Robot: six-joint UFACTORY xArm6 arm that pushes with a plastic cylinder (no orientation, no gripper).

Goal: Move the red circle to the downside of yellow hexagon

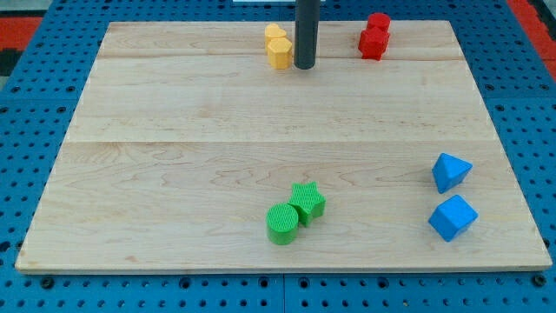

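Note:
Two red blocks stand together at the view's top right: one behind, one in front. I cannot tell which is the circle. Two yellow blocks touch at the top middle: a rear one and a front one that looks like the hexagon. My tip rests on the board just to the right of the front yellow block, very close to it or touching it. The red blocks are well to the right of the tip.
A green star and a green circle touch near the bottom middle. Two blue blocks sit at the right edge. The wooden board lies on a blue pegboard surface.

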